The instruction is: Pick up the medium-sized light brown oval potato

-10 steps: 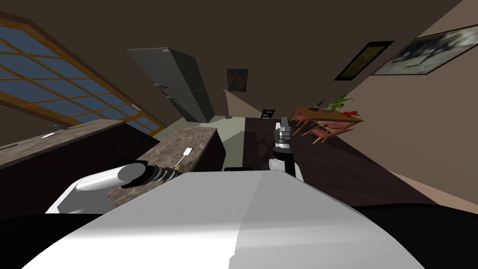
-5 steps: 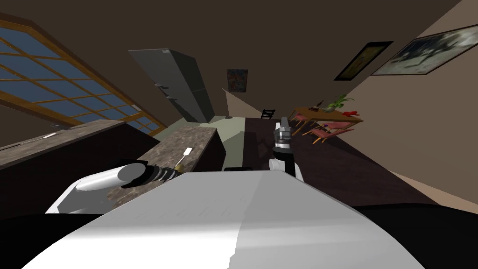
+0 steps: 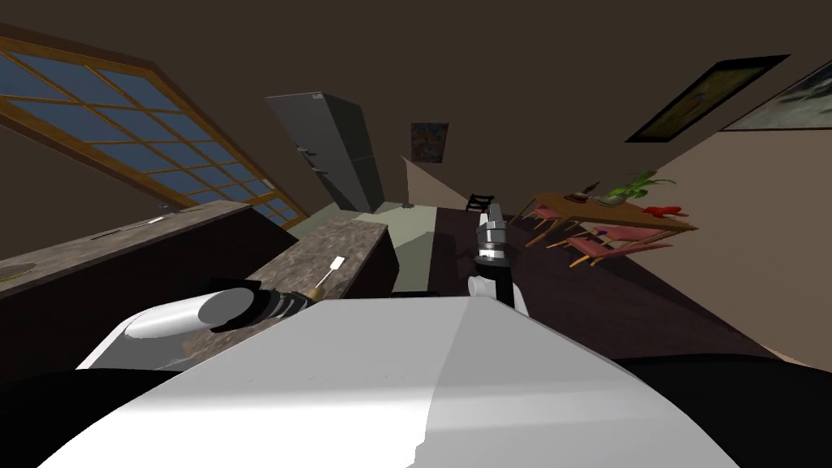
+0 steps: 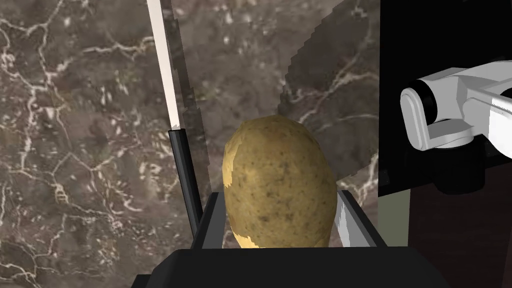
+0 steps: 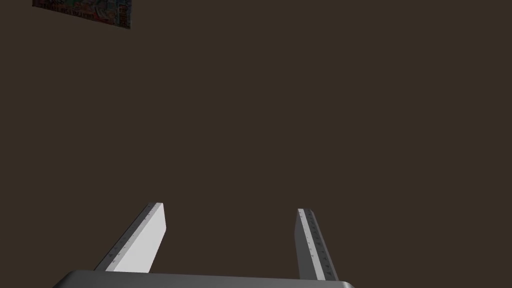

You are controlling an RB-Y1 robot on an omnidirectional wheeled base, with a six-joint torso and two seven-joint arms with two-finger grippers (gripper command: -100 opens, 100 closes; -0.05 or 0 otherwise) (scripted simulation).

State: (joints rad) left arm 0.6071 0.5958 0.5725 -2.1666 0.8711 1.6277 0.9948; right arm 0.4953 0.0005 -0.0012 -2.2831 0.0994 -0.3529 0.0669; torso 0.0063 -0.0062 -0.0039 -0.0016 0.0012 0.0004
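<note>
the left gripper (image 4: 280,195) is clenching the potato (image 4: 278,170) by its sides, over the marble counter (image 4: 75,125) and just beside a spatula (image 4: 172,120); whether it is touching the counter is unclear. the right gripper (image 5: 229,208) is hanging out front, jaws standing apart, gripping nothing

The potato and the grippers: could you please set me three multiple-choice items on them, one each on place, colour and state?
1. Where is the potato?
A) on the dining table
B) between the left gripper's fingers, over the marbled counter
C) on the floor

2. What colour is the potato?
A) red
B) white
C) light brown, speckled

3. How is the right gripper?
A) open and empty
B) shut on a potato
C) shut on a knife

Answers:
1 B: the fingers press its sides.
2 C: its skin shows it.
3 A: its fingers stand apart, nothing between.
</note>
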